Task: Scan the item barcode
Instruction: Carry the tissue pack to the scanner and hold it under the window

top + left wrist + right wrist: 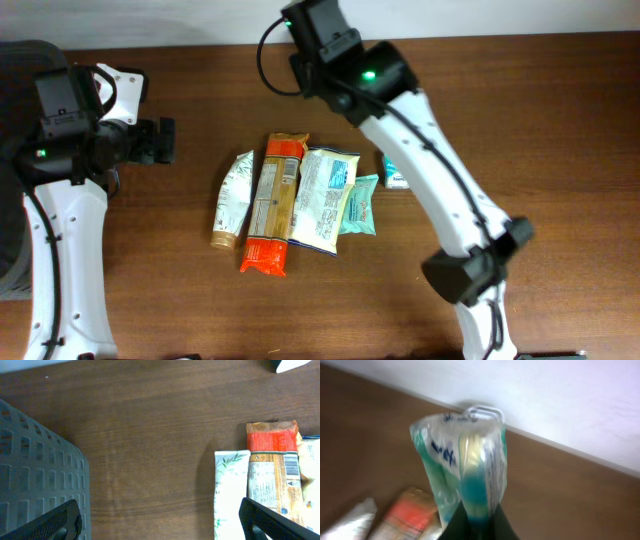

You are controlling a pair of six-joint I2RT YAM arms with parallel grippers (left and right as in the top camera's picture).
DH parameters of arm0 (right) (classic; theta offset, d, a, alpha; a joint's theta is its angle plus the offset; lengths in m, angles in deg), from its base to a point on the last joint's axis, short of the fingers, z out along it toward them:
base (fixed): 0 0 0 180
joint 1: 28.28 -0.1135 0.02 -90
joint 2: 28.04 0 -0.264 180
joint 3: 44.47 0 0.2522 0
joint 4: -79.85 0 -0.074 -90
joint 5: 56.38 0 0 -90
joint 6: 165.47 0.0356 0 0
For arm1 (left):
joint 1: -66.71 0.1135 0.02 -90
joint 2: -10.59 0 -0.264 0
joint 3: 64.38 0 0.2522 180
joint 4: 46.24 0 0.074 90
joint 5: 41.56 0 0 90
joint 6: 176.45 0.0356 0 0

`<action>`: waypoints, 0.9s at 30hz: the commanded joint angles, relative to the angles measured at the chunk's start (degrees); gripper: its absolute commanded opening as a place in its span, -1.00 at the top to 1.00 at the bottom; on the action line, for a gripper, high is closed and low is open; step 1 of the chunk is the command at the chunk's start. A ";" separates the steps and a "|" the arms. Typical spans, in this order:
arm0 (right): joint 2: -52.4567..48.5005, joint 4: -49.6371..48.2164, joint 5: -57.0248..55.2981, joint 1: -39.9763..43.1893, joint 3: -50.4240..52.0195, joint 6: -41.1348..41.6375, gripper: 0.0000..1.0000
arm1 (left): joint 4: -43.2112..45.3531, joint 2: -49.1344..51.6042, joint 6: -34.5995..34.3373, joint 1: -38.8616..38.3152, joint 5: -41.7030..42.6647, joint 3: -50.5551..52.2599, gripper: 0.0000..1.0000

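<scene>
At the far left edge of the scene, in the left wrist view, we note a grey lattice crate standing on the brown table.

Left gripper: jaws spread wide, nothing between them. It hovers over bare wood, to the left of the row of goods. Its two dark fingertips frame the lower corners of its own camera view.

Row of goods at table centre, lying flat, left to right:
- white tube, cap end toward the near side
- orange-and-red pack, touching the tube's right side; printed label with a barcode faces up
- white pouch, edge against the pack
- small teal sachet, partly tucked under the pouch's right edge
- small teal-and-white box, just right of the pouch and partly hidden by the right arm

Right gripper: clamped on the bottom edge of a teal-and-white packet with a yellow patch. The packet stands upright out of the fingers, lifted clear of the table near its far edge, with the white wall behind it. The print is too blurred to read, and we cannot make out a barcode on it.
</scene>
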 commanded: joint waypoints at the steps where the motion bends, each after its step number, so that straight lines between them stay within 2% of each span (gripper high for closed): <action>1: -8.81 -14.43 -20.35 0.02 -0.94 -18.84 0.92 | 0.09 -1.07 0.70 0.20 0.42 -0.24 -0.98; 3: -13.92 -27.45 -21.55 0.68 -0.94 -30.64 0.92 | 0.09 -1.07 0.70 0.20 0.42 -0.24 -0.98; 5: -19.34 -39.98 -21.57 2.47 -0.94 -38.05 0.92 | 0.11 -1.07 0.70 0.20 0.42 -0.24 -0.98; 7: -22.73 -45.79 -19.54 4.07 -0.94 -42.36 0.92 | 0.09 -1.07 0.70 0.20 0.42 -0.24 -0.98; 11: -26.56 -47.56 -9.55 6.67 -0.94 -44.26 0.92 | 0.11 -1.07 0.70 0.20 0.42 -0.24 -0.98; 27: -29.79 -46.47 -6.78 8.31 0.83 -44.22 0.92 | 0.09 -1.07 0.70 0.20 0.42 -0.24 -0.98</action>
